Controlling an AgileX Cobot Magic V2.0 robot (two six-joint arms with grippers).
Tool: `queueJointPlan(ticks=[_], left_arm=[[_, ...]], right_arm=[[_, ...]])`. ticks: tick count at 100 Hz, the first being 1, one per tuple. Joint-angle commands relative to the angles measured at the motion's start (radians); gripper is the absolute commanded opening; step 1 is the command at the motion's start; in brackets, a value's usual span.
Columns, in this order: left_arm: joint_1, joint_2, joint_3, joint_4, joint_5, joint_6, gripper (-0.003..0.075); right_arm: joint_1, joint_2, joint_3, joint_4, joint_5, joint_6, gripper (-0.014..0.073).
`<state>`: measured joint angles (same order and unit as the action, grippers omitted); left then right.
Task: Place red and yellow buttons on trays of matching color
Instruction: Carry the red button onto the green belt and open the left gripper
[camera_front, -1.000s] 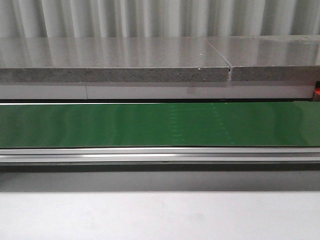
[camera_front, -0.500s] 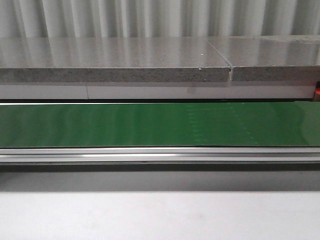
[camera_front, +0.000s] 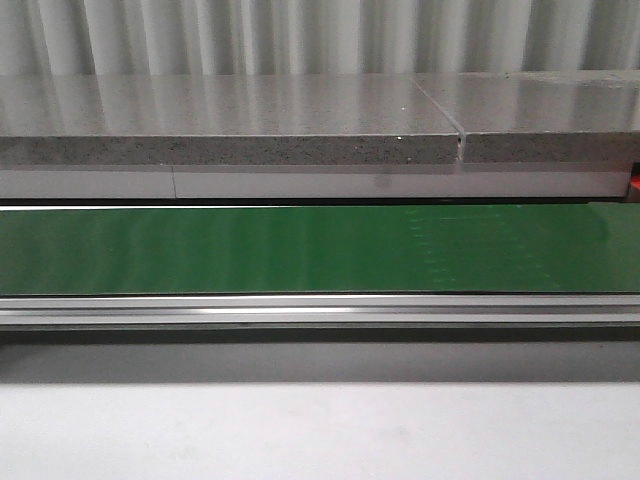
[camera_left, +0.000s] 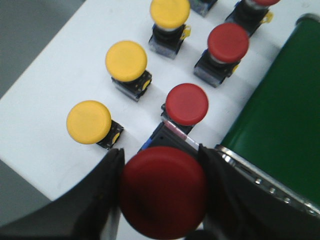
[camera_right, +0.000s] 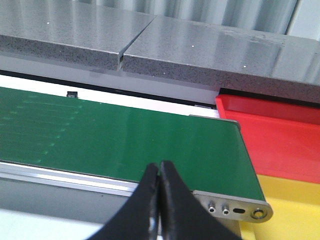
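Note:
In the left wrist view my left gripper (camera_left: 162, 192) is shut on a red button (camera_left: 163, 191), its round cap filling the gap between the two black fingers. Beyond it on the white table stand more red buttons (camera_left: 186, 104) (camera_left: 228, 42) and three yellow buttons (camera_left: 89, 121) (camera_left: 126, 61) (camera_left: 170, 12). My right gripper (camera_right: 159, 172) is shut and holds nothing, hovering over the near rail of the green belt (camera_right: 120, 142). A red tray (camera_right: 280, 135) and a yellow tray (camera_right: 292, 207) lie just past the belt's end. The front view shows neither gripper nor any button.
The green conveyor belt (camera_front: 320, 250) runs across the front view with a metal rail (camera_front: 320, 310) in front and a grey stone ledge (camera_front: 230, 125) behind. In the left wrist view the belt end (camera_left: 280, 125) sits beside the buttons.
A faint pattern of marks on the green belt has drifted to the right across the front view. No arm shows in that view.

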<state>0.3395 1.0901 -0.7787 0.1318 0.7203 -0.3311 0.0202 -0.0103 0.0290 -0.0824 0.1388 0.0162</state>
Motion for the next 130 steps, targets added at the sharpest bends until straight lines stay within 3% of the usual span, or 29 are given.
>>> queueJointPlan(ticks=[1,30,54,81,116,125,130], left_arm=[[-0.03,-0.054,-0.053,-0.003,-0.031,0.014,-0.002],[-0.235,0.017,-0.187,-0.03,0.007,0.112,-0.002],[-0.337,0.184,-0.278,-0.03,0.021,0.115,-0.002],[-0.36,0.362,-0.356,-0.028,0.054,0.119,-0.002],[-0.36,0.442,-0.382,-0.028,0.074,0.124,-0.0014],[-0.36,0.444,-0.382,-0.028,0.092,0.124,0.0038],[-0.36,0.442,-0.383,-0.028,0.1,0.124,0.0112]], right_arm=[[0.0,-0.016,-0.007,-0.01,-0.079,-0.004,-0.0068],[0.0,-0.016,-0.007,-0.01,-0.079,-0.004,-0.0068],[0.0,-0.016,-0.007,-0.01,-0.079,-0.004,-0.0068],[0.0,-0.016,-0.007,-0.01,-0.079,-0.004,-0.0068],[0.0,-0.016,-0.007,-0.01,-0.079,-0.004,-0.0068],[0.0,-0.016,-0.007,-0.01,-0.079,-0.004,-0.0068],[0.0,-0.016,-0.007,-0.01,-0.079,-0.004,-0.0068]])
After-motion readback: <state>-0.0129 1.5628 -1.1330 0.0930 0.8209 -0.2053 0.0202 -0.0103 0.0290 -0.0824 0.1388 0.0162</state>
